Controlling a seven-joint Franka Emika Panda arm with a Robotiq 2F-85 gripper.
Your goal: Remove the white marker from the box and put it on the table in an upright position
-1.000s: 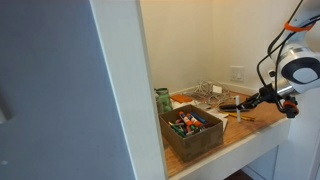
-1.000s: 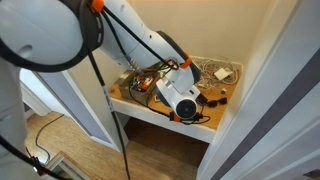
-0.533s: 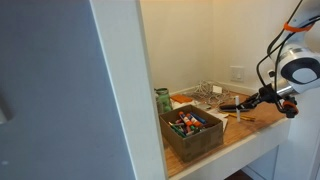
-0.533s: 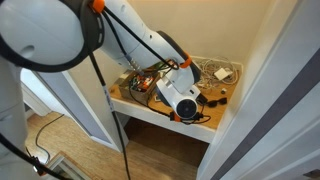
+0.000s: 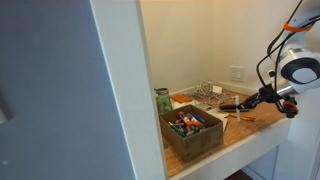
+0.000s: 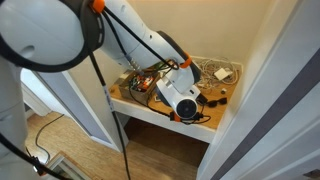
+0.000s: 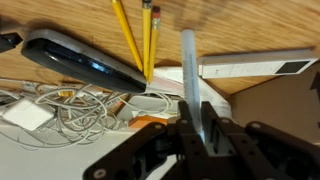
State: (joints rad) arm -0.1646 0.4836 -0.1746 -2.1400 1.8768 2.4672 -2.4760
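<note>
Gripping the white marker (image 7: 192,85), the gripper (image 7: 200,137) is closed tight on its slim barrel, held over the table (image 7: 70,15) beside yellow pencils (image 7: 140,40), outside the box (image 5: 195,137), near it.

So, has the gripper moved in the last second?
No. The gripper, shut on the white marker, sits at the same spot relative to the box in an exterior view.

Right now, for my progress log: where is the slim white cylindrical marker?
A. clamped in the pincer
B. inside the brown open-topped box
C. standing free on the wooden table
A: the wrist view shows the slim white cylindrical marker gripped by the black pincer, above the light wooden table where yellow pencils lie.
</note>
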